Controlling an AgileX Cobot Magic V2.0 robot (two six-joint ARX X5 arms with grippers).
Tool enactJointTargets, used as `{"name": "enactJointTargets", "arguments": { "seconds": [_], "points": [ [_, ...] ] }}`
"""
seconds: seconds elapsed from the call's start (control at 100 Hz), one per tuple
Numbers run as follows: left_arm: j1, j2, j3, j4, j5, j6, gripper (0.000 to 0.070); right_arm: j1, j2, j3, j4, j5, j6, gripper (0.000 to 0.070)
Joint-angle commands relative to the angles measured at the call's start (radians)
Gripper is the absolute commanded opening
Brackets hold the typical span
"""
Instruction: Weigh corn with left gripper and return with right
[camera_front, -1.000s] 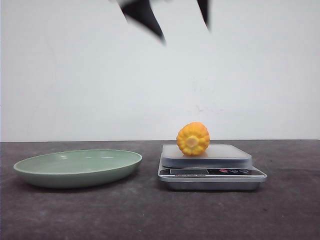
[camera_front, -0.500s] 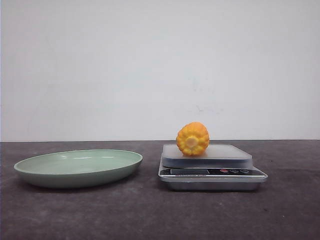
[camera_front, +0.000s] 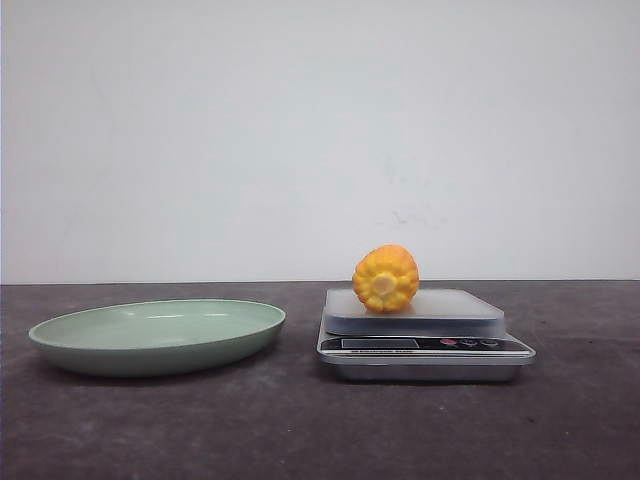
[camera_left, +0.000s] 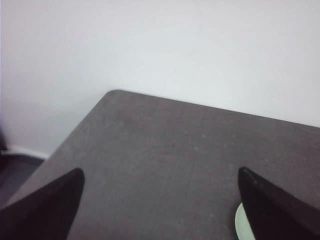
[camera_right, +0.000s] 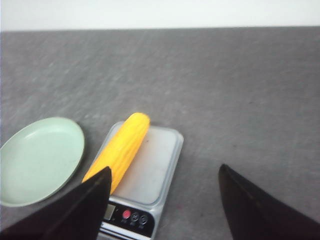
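Weighing half looks done: the corn (camera_front: 386, 278) lies on the scale (camera_front: 424, 334), centre-right of the front frame, paler cut end toward the camera, nothing holding it. Return half not started, as you'd judge from the green plate (camera_front: 156, 335) sitting bare at lower left of that frame, just beside the scale and not touching it. Neither arm shows in the front view. Left claw (camera_left: 160, 200): fingers wide apart, nothing between them, looking out over bare bench (camera_left: 175, 160) toward its far corner; only a sliver of the plate (camera_left: 240, 222) shows by the lower-right finger, no corn in sight, so you can take it as well clear of the scale. Right claw (camera_right: 162, 200): fingers also wide apart and empty, hanging above the scale (camera_right: 145, 175). In that frame the corn (camera_right: 119, 150) lies lengthwise along the platform's left edge, its near end hidden behind the left finger, so the cob sits off to the left of the gap rather than between the fingers. Expect you'll need to shift that claw toward the cob and bring it down before closing. Display (camera_front: 378, 343) too small to read.
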Motion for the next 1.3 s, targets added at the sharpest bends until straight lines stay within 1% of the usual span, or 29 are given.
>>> {"name": "enactJointTargets", "arguments": {
  "seconds": [0.0,0.06,0.22,0.24,0.33,0.43,0.49,0.59,0.78,0.9,1.05,1.13,1.16,1.19,1.25,1.29],
  "points": [
    [-0.003,-0.061,-0.068,-0.033,-0.004,-0.064,0.0592,0.024,0.026,0.021,0.029,0.000,-0.005,0.0426],
    [-0.003,-0.141,-0.151,-0.034,0.003,-0.094,0.0592,0.048,0.047,0.021,0.054,0.000,-0.005,0.0429],
    [0.005,-0.323,-0.343,-0.034,0.088,-0.172,0.0592,0.129,0.115,0.021,0.134,0.000,0.016,0.0433],
    [0.005,-0.340,-0.361,-0.034,0.096,-0.174,0.0592,0.140,0.127,0.021,0.146,0.001,0.020,0.0437],
    [0.006,-0.385,-0.433,-0.034,0.140,-0.175,0.0592,0.188,0.192,0.021,0.203,0.004,0.050,0.0496],
    [0.006,-0.392,-0.483,-0.034,0.202,-0.177,0.0592,0.238,0.283,0.025,0.259,0.009,0.082,0.0497],
    [0.006,-0.388,-0.506,-0.031,0.224,-0.177,0.0592,0.265,0.353,0.041,0.272,0.032,0.103,0.0497],
    [0.006,-0.381,-0.532,-0.030,0.227,-0.175,0.0592,0.303,0.486,0.097,0.265,0.074,0.106,0.0496],
    [0.006,-0.381,-0.540,-0.024,0.227,-0.156,0.0592,0.339,0.724,0.240,0.199,0.136,0.124,0.0496],
    [0.006,-0.381,-0.540,-0.024,0.227,-0.151,0.0592,0.339,0.830,0.291,0.180,0.139,0.157,0.0495],
    [0.006,-0.381,-0.540,-0.025,0.228,-0.141,0.0592,0.341,0.912,0.298,0.174,0.138,0.198,0.0493],
    [0.006,-0.381,-0.540,-0.025,0.227,-0.137,0.0592,0.345,0.937,0.298,0.161,0.140,0.205,0.0491],
    [0.006,-0.381,-0.540,-0.025,0.228,-0.135,0.0592,0.347,0.944,0.298,0.159,0.141,0.206,0.0484],
    [0.006,-0.381,-0.540,-0.025,0.227,-0.133,0.0592,0.348,0.948,0.298,0.154,0.142,0.206,0.0460],
    [0.006,-0.381,-0.540,-0.025,0.227,-0.125,0.0592,0.349,0.948,0.298,0.147,0.154,0.214,0.0389],
    [0.006,-0.381,-0.540,-0.025,0.227,-0.118,0.0592,0.354,0.948,0.298,0.148,0.159,0.220,0.0316]
  ]
}}
